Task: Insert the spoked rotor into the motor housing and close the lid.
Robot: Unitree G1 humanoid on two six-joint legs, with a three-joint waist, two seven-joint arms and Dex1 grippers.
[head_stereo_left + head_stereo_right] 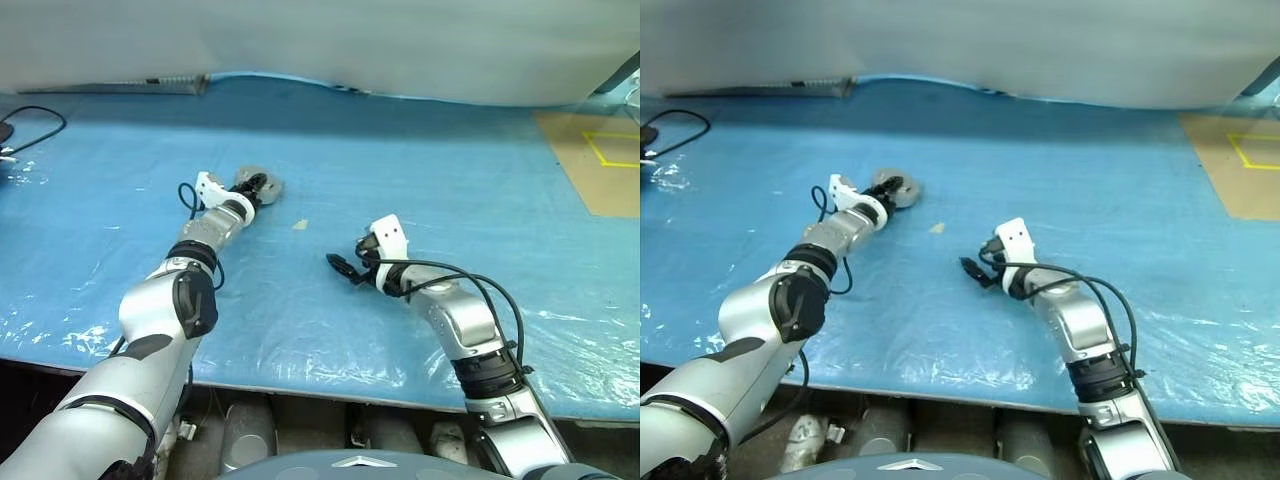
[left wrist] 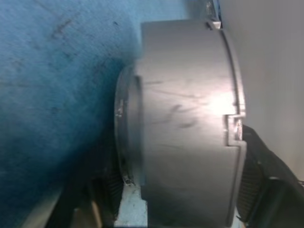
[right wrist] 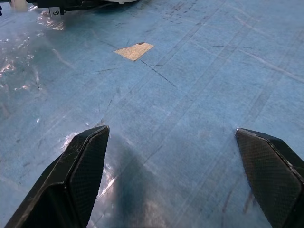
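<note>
The left end effector (image 1: 262, 186) grips the motor housing (image 2: 185, 123) on the blue bench (image 1: 450, 170); nearby, the right end effector (image 3: 173, 178) gapes empty.

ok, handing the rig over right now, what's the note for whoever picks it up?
Left tool: at the motor housing, gripping it.
Right tool: open, empty, low over the blue mat.
Done, apparently: the housing reads as one closed grey body with a narrower ring at one end, possibly the lid. The rotor inside cannot be seen.
Left: check the lid is seated, then back both arms off.
</note>
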